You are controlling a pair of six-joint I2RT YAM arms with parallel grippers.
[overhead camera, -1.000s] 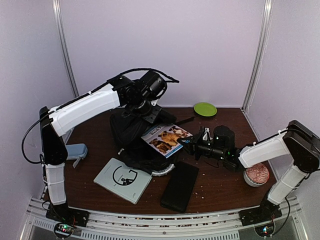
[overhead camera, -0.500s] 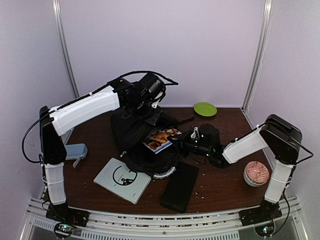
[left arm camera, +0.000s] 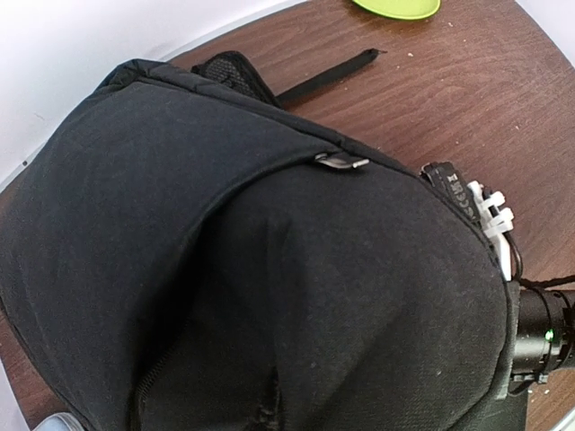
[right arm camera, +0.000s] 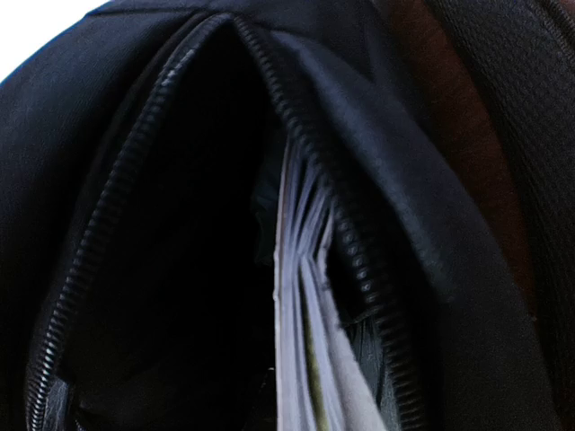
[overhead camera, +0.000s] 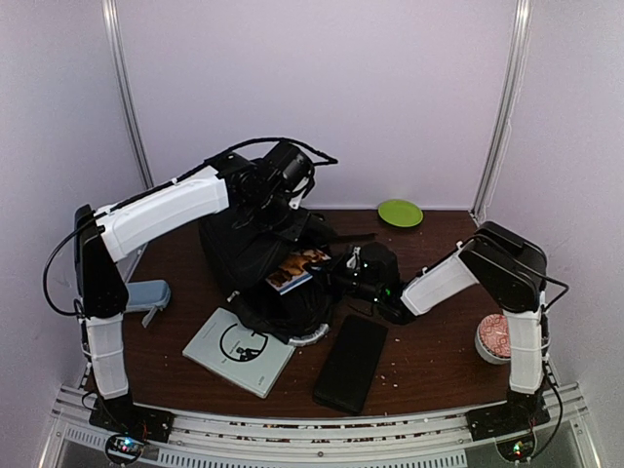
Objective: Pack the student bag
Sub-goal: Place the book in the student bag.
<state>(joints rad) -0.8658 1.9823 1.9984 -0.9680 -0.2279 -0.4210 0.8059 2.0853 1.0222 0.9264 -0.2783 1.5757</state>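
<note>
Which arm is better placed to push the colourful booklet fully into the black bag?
Right. The right gripper grips the colourful paper booklet in the mouth of the black fabric bag; the left gripper holds that bag up.

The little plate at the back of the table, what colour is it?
The plate is bright lime green, clearest in the top external view.

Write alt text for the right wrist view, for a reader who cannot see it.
Close up, the pale page edges of a magazine sit inside the unzipped mouth of the black student bag, beside its ribbed zip.
</note>
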